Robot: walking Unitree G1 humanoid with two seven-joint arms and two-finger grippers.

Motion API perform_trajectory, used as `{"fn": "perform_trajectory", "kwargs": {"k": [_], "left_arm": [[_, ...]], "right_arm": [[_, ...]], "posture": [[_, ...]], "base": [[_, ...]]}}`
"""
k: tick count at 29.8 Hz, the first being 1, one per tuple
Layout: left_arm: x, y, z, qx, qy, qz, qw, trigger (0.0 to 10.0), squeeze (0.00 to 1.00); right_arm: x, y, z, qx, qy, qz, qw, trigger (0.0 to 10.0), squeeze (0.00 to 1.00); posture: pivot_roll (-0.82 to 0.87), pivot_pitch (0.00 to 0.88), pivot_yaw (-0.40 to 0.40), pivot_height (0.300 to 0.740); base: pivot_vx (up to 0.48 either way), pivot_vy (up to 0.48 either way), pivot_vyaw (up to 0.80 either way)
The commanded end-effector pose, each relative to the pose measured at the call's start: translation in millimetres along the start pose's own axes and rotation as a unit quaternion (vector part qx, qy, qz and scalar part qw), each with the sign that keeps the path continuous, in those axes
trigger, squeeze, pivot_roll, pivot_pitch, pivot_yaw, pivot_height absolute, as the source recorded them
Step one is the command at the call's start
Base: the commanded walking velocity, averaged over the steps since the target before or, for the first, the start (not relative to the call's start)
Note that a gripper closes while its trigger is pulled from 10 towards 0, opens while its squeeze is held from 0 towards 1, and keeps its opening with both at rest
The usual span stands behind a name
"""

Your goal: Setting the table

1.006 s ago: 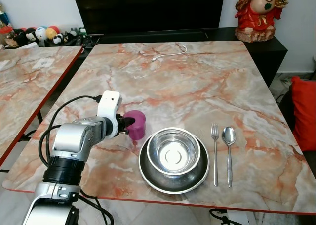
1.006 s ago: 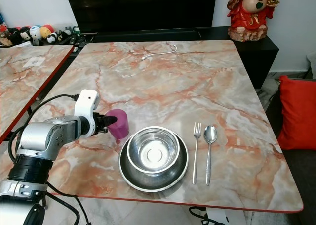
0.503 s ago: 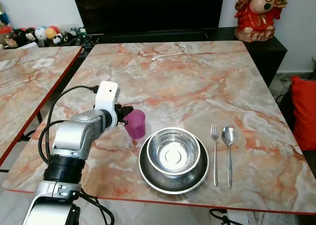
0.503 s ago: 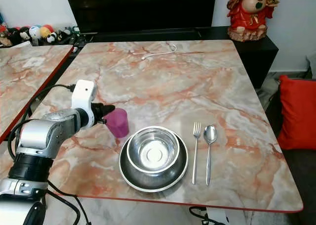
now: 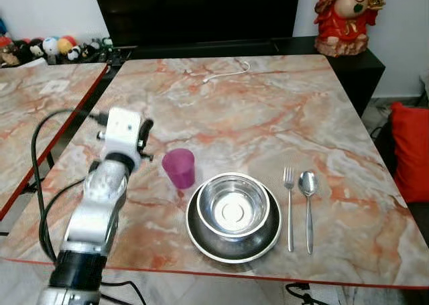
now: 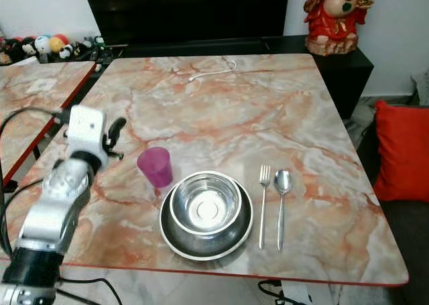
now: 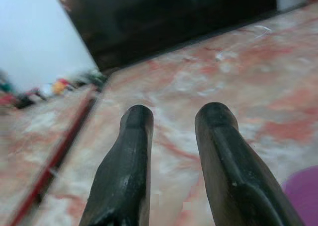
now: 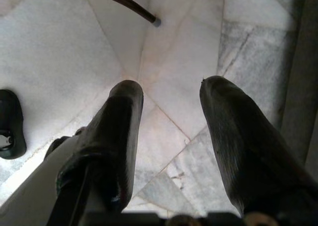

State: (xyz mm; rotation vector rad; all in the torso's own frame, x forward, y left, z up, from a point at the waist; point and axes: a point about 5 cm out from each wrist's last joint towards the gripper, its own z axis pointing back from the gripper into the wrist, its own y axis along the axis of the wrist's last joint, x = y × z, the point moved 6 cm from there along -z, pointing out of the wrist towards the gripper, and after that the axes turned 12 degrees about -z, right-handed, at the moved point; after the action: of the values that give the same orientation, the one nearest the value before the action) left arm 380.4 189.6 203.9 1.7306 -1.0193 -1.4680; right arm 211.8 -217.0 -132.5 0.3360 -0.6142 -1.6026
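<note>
Nearest the front edge of the marble-patterned desk [image 5: 268, 117], with its pink and orange veins and thin red rim, sits one round steel plate [image 5: 201, 234] carrying one shiny steel bowl [image 5: 232, 206] nested inside it. To the plate's right, lying side by side and parallel, are one metal fork [image 5: 289, 204] and one metal spoon [image 5: 308, 204], handles toward the front edge. Just off the plate's far-left rim stands one purple plastic cup [image 5: 179, 167], upright, mouth open, tapering toward its base.

The left claw [image 6: 112, 136] hovers above the desk near the left edge, a little apart from the cup and touching nothing; its silver arm rises from the front-left corner with a white block at the wrist and a black cable looping beside it. The left wrist view looks along the two rounded black fingers [image 7: 226, 171], which are spread with only desk surface between them, and it catches a sliver of the cup at one corner.

The right claw [image 8: 166, 136] hangs over a pale stone-tiled floor [image 8: 64, 62], its two fingers spread and holding nothing; a dark shoe-like shape [image 8: 10, 121] lies on those tiles.

Farther back, one white cable [image 5: 228, 72] curls near the far edge. Past the desk, a red figurine [image 5: 345, 13] stands on a dark cabinet at the far-right corner, a second marble desk [image 5: 33, 110] sits to the left, and a red cushion [image 5: 410, 151] lies right.
</note>
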Motion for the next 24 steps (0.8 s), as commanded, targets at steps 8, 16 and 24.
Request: {"fn": "perform_trajectory", "kwargs": {"k": [8,16,24], "left_arm": [[-11.2,-35.3,27.9,-0.006,0.067,-0.005,0.998,10.0,0.00],[-0.9,-74.3,50.2,-0.051,0.079,0.026,0.995,10.0,0.00],[-5.6,-67.4,45.4,-0.036,0.090,0.019,0.995,10.0,0.00]], "right_arm": [[5.1,0.7,-0.4,-0.003,-0.001,0.005,1.000,10.0,0.00],[10.4,3.8,-0.9,0.000,-0.002,0.014,1.000,10.0,0.00],[7.4,3.4,-0.9,-0.001,0.002,0.017,1.000,10.0,0.00]], "posture": [[-0.08,0.000,0.027,0.740],[-0.08,0.000,0.010,0.740],[-0.07,0.003,0.024,0.740]], "base": [[0.000,0.000,0.00],[0.000,0.000,0.00],[0.000,0.147,0.00]]}}
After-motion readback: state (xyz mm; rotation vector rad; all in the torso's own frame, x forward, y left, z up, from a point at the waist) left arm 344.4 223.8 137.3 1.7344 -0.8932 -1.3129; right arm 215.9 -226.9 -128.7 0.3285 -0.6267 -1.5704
